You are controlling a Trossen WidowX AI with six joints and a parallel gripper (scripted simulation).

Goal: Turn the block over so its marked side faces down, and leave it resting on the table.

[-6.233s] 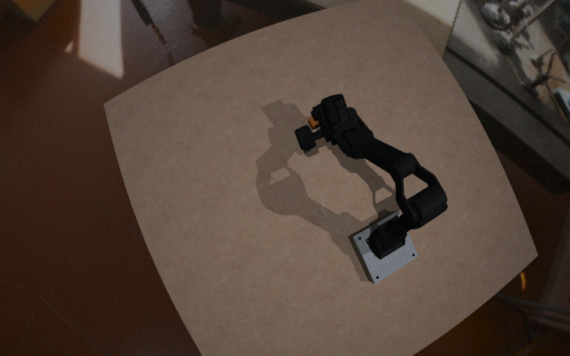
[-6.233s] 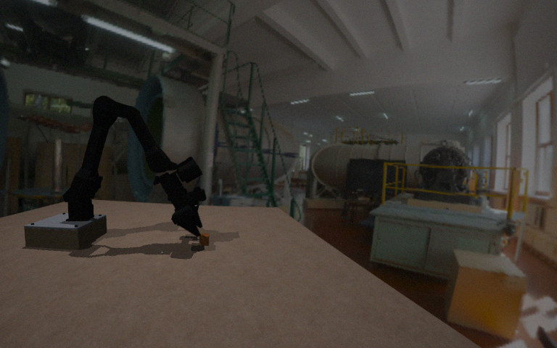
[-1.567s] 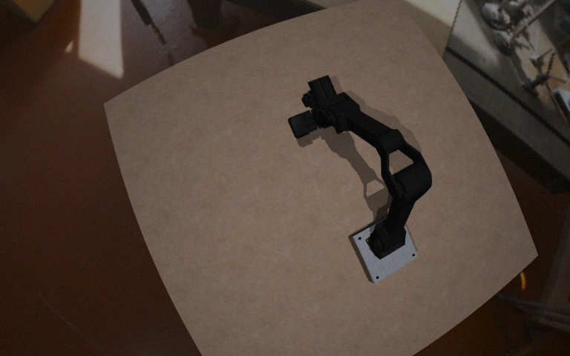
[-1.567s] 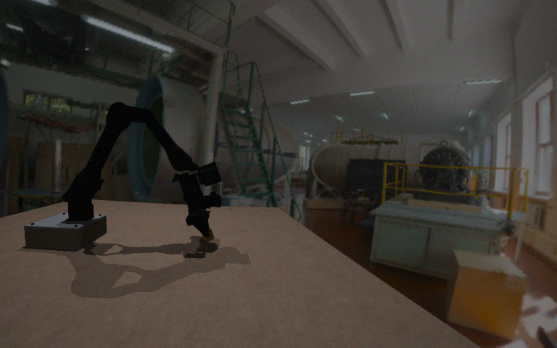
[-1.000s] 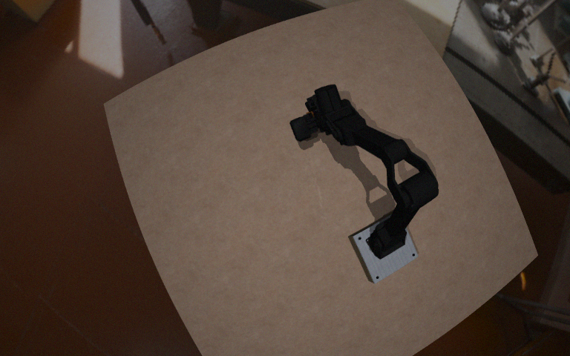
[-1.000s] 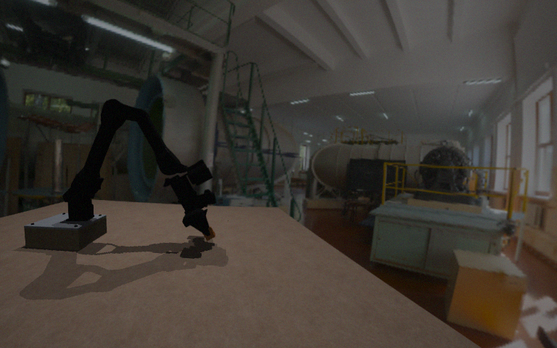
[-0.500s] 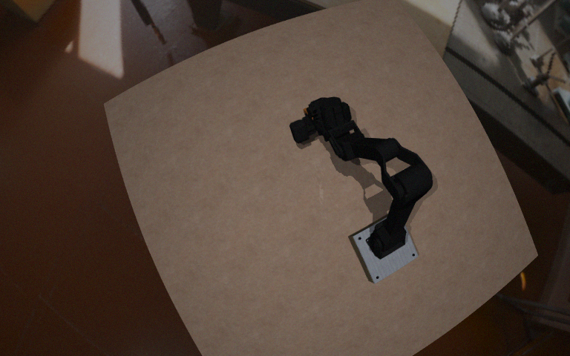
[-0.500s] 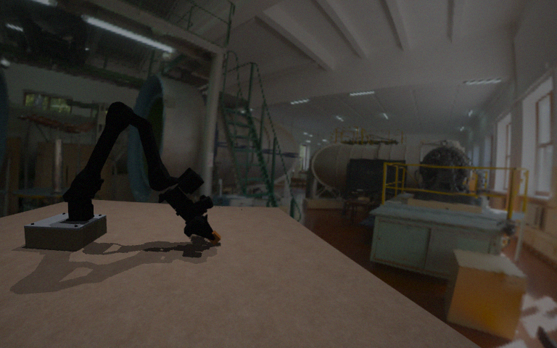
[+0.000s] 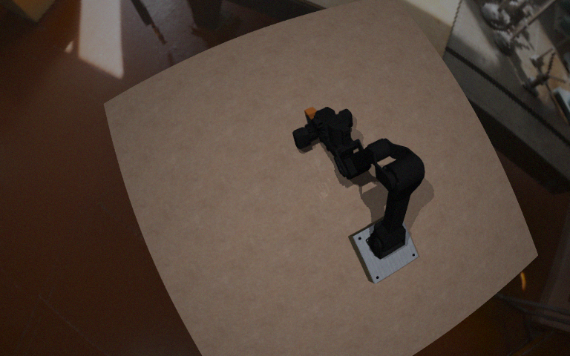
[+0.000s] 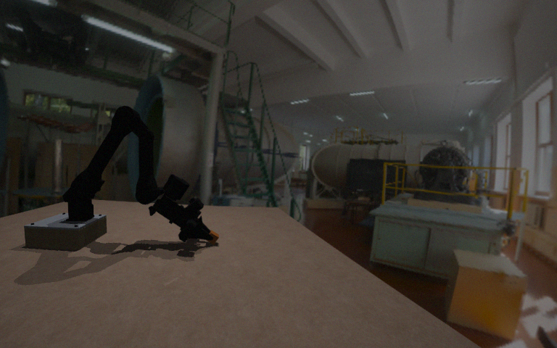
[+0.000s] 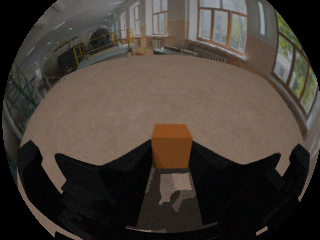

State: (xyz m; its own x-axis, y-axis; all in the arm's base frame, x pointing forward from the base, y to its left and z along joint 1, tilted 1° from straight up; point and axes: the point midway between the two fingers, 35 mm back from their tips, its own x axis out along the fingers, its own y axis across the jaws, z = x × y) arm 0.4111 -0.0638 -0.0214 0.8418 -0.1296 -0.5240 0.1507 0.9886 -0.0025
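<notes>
The orange block [image 9: 309, 112] [image 10: 215, 236] [image 11: 171, 145] is held between the fingertips of my gripper [image 9: 312, 116] [image 10: 212, 236] [image 11: 170, 144]. The gripper is shut on it, one finger on each side in the wrist view. The gripper slants forward and down, low over the table [image 9: 235, 176] [image 10: 287, 287] [image 11: 170, 90], and the block looks tilted. It is at or just above the table top; whether it touches cannot be told. Two plain orange faces show in the wrist view. No mark shows on them, and the marked side is hidden.
The arm's base stands on a metal plate [image 9: 392, 264] [image 10: 53, 221] on the table, behind the gripper. The arm's shadow lies on the table under and beside it. The table's far edge shows beyond the block in the wrist view.
</notes>
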